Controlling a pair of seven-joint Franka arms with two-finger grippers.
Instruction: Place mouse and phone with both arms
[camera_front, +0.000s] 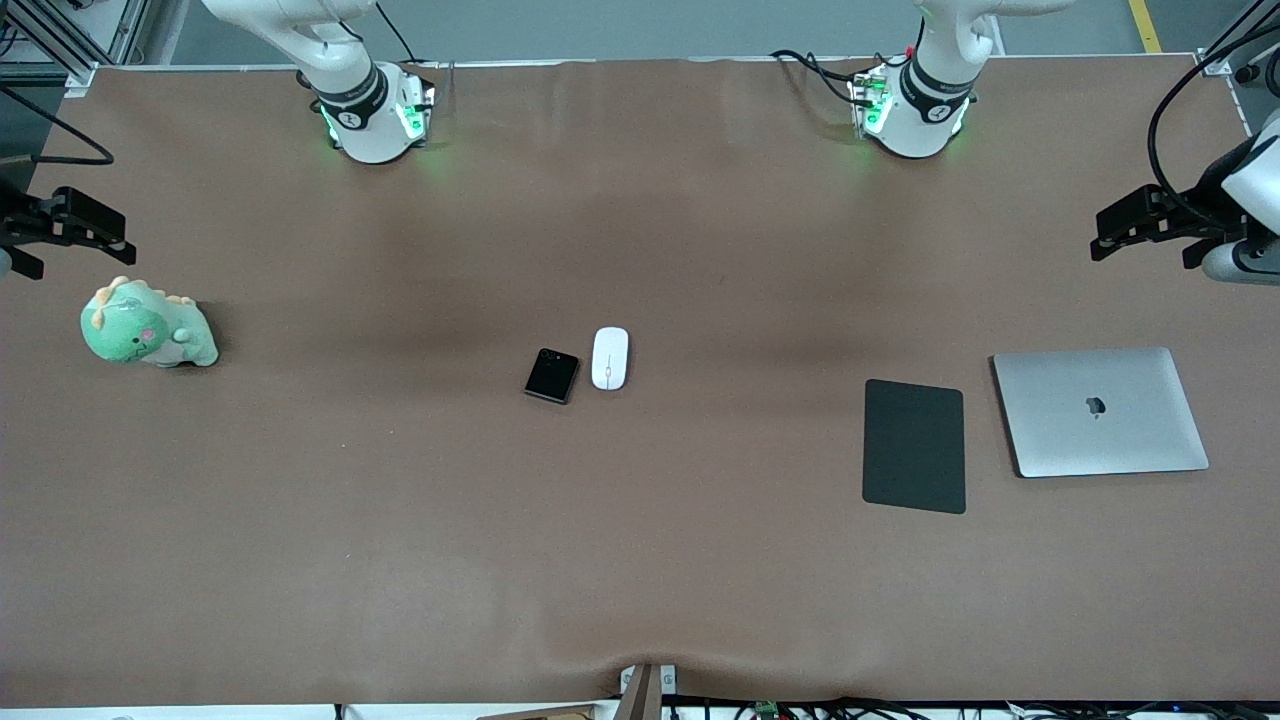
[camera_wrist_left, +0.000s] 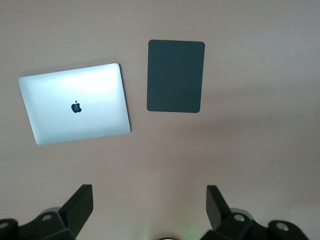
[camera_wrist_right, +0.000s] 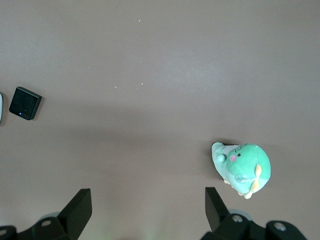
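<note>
— While both arms wait, what lies mid-table?
— The mouse (camera_front: 610, 358), a smooth glossy white oval, just beside the phone (camera_front: 552, 376), a shiny black near-square slab with rounded corners. Both are well apart from either set of jaws.
— And the grippers?
— The left gripper (camera_wrist_left: 150, 205) hangs wide open and empty above brown cloth near a matte black pad (camera_wrist_left: 175, 76) and a brushed silver laptop (camera_wrist_left: 75, 103). The right gripper (camera_wrist_right: 148, 207), likewise spread and empty, hangs near a fuzzy green plush toy (camera_wrist_right: 243, 168).
</note>
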